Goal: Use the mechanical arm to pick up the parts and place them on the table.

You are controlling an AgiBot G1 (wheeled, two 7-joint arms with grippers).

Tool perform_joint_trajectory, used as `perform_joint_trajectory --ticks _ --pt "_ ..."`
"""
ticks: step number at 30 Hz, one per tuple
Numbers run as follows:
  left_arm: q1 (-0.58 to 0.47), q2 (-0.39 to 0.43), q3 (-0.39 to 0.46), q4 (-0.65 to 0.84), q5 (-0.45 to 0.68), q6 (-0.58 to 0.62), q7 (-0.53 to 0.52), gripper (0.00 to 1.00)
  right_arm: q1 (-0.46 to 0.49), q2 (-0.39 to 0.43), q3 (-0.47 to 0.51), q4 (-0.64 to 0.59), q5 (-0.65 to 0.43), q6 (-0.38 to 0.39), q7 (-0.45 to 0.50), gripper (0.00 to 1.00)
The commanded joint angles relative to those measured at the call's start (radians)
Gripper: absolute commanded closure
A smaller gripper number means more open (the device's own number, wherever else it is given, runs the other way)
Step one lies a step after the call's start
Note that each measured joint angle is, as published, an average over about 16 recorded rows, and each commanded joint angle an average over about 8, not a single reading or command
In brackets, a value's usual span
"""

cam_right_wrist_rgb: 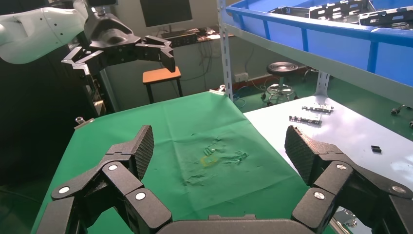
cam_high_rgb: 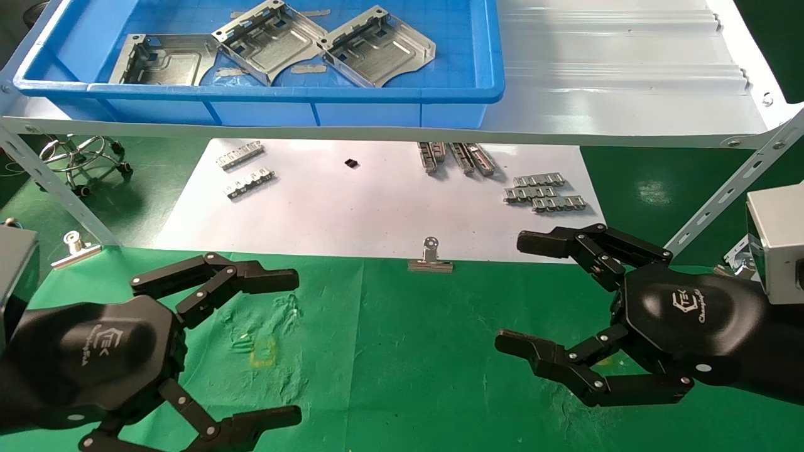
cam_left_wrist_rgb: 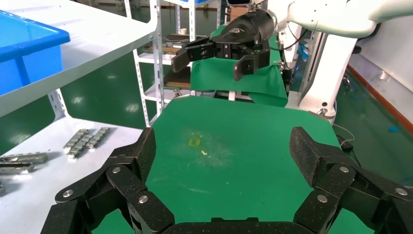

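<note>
Three silver-grey stamped parts lie in a blue bin (cam_high_rgb: pixel 264 93) on the white shelf: one at the left (cam_high_rgb: pixel 166 61), one in the middle (cam_high_rgb: pixel 270 37), one at the right (cam_high_rgb: pixel 377 47). They also show in the right wrist view (cam_right_wrist_rgb: pixel 341 9). My left gripper (cam_high_rgb: pixel 295 346) is open and empty, well above the green table (cam_high_rgb: pixel 402 351) at the front left. My right gripper (cam_high_rgb: pixel 510 292) is open and empty over the table at the right. Each wrist view shows its own jaws wide apart over bare cloth, the left gripper (cam_left_wrist_rgb: pixel 221 151) and the right gripper (cam_right_wrist_rgb: pixel 219 151).
A white lower board (cam_high_rgb: pixel 352 207) under the shelf holds small ridged strips (cam_high_rgb: pixel 543 191) and a small black piece (cam_high_rgb: pixel 352 163). Binder clips (cam_high_rgb: pixel 430 260) hold the green cloth's edge. A slanted shelf strut (cam_high_rgb: pixel 722 194) stands beside my right gripper. A stool (cam_high_rgb: pixel 81 157) is at the far left.
</note>
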Motion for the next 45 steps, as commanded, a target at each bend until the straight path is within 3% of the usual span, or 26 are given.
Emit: perform_joint_trajectory --ticks 1,13,14,20,22,45 --pt "0.0 0.0 0.0 0.0 0.0 0.0 0.0 0.0 0.0 0.0 0.0 0.0 0.0 0.0 0.0 0.0" --pt "0.0 0.0 0.0 0.0 0.0 0.0 0.0 0.0 0.0 0.0 0.0 0.0 0.0 0.0 0.0 0.02" --pt "0.0 0.0 0.0 0.0 0.0 0.0 0.0 0.0 0.0 0.0 0.0 0.0 0.0 0.0 0.0 0.1" --pt "0.0 0.0 0.0 0.0 0.0 0.0 0.0 0.0 0.0 0.0 0.0 0.0 0.0 0.0 0.0 0.85" --pt "0.0 0.0 0.0 0.0 0.0 0.0 0.0 0.0 0.0 0.0 0.0 0.0 0.0 0.0 0.0 1.0" --pt "-0.157 0.189 0.039 0.19 0.105 -0.118 0.073 0.0 0.0 0.0 0.0 0.0 0.0 0.0 0.0 1.0"
